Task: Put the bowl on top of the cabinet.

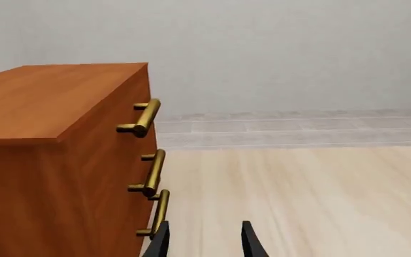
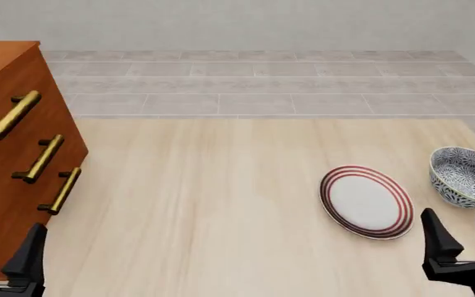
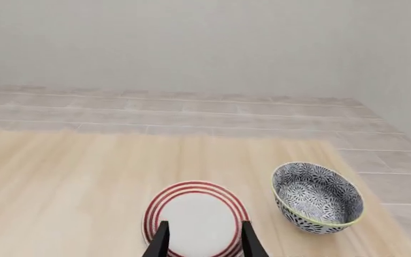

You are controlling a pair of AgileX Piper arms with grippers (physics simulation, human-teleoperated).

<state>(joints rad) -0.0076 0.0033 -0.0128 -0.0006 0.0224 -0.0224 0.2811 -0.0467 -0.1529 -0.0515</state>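
Right gripper (image 2: 467, 230), held open and empty near the bowl (image 2: 467, 176), could be misled onto the adjacent plate (image 2: 366, 201) unless shifted rightward.

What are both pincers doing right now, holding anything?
Left pincer: open, empty, beside the reddish-brown wooden cabinet.
Right pincer: open, empty, near the blue-patterned ceramic bowl.

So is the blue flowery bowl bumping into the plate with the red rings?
Apart. The right wrist view shows bare table between the bowl and the plate.
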